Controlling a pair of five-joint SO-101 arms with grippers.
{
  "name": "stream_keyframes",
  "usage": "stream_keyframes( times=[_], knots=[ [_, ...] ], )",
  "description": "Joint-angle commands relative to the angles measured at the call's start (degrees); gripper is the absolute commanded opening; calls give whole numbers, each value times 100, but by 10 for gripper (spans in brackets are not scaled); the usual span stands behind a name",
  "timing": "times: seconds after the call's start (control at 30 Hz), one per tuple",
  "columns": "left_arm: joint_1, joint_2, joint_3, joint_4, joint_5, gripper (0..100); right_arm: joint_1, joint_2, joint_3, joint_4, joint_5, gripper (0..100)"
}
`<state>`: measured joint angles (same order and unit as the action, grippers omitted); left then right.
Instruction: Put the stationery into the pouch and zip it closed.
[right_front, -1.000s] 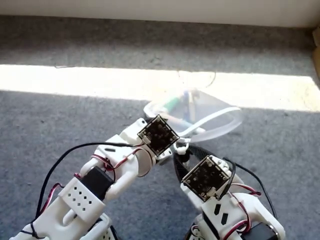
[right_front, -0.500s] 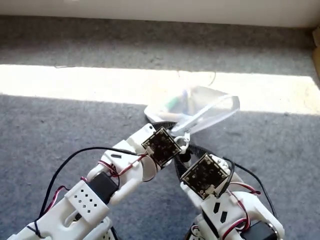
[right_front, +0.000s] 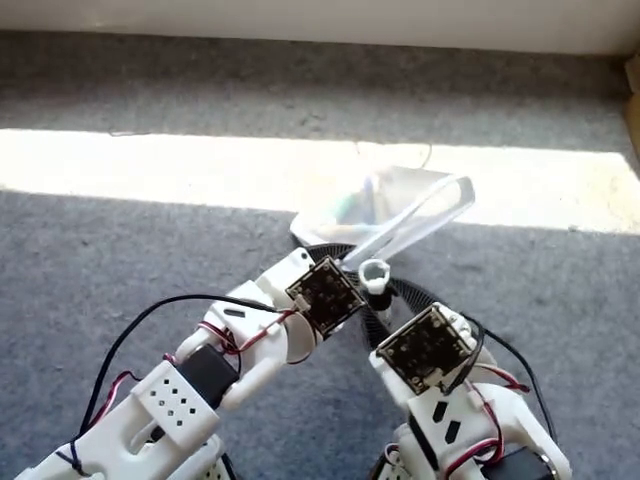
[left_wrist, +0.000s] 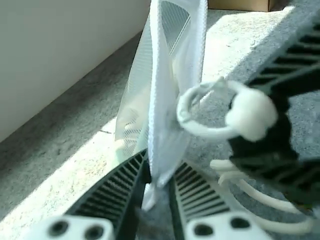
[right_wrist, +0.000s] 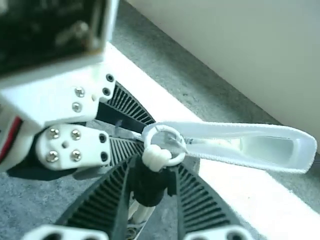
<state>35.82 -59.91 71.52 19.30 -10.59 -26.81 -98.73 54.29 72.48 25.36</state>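
Grey carpet (right_front: 120, 270), short-piled, crossed by a bright band of sunlight. Meets a pale wall (right_front: 300, 15) at the far side. Carries a brown box (right_front: 634, 100) at the right edge. Clear pouch (right_front: 400, 205) on edge over the sunlit strip, contact unclear.

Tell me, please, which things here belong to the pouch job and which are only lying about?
Job:
pouch
zip pull
left gripper, shut on the pouch's end
right gripper, shut on the zip pull

Lying about:
cardboard box at the edge
grey carpet
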Motion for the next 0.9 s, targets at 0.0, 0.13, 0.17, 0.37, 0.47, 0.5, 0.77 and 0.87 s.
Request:
stream_keyframes(
  times=[0.0,0.13,0.17,0.37,0.47,0.5,0.77,0.87],
  knots=[
    [-365,-101,-66,-105,44,6,312,-4,-303,-426,-369,5],
    [-453,-101,-40,-105,44,6,479,-4,-303,-637,-484,5],
    [-453,-101,-40,-105,44,6,523,-4,-303,-673,-484,5],
    [-453,-101,-31,-105,44,6,681,-4,-303,-989,-712,5],
    [-453,-101,-31,-105,44,6,840,4,-295,-1130,-756,5],
    [-453,-101,-31,-105,44,6,884,4,-295,-1165,-756,5],
    [-453,-101,-84,114,44,6,1288,4,-277,-1473,-1064,5],
    [-453,-101,-84,123,44,6,1464,4,-92,-1701,-1152,5]
  ],
)
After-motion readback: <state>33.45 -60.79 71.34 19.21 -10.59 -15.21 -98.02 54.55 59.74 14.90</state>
